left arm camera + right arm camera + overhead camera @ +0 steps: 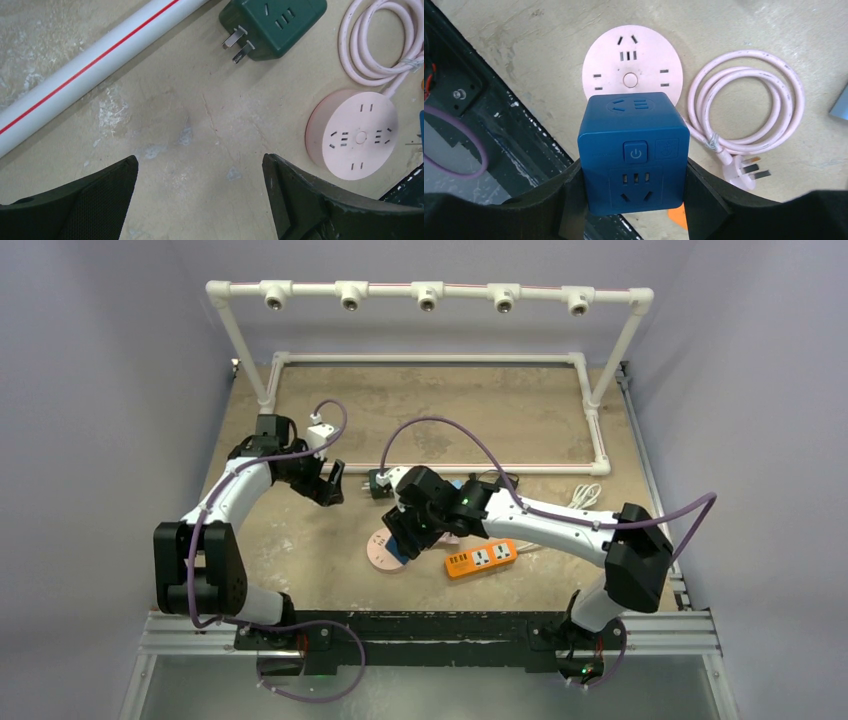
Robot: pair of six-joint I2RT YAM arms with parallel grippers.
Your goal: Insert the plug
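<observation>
My right gripper [634,192] is shut on a blue cube adapter [634,150], its power button and sockets facing the camera. It holds the cube just above a round pink socket strip [631,67]. In the top view the right gripper [405,535] hangs over the pink strip [381,558] at the table's middle front. The strip's pink cable [749,107] lies coiled with its plug [746,172] on the table. My left gripper [200,170] is open and empty over bare table. A green cube adapter [272,22] lies ahead of it, prongs toward the left.
An orange power strip [481,558] lies right of the pink strip. A white pipe frame [430,360] with a red-striped tube [90,65] borders the back half. A white cable [585,496] lies at the right. The black front rail [499,145] runs along the table's front edge.
</observation>
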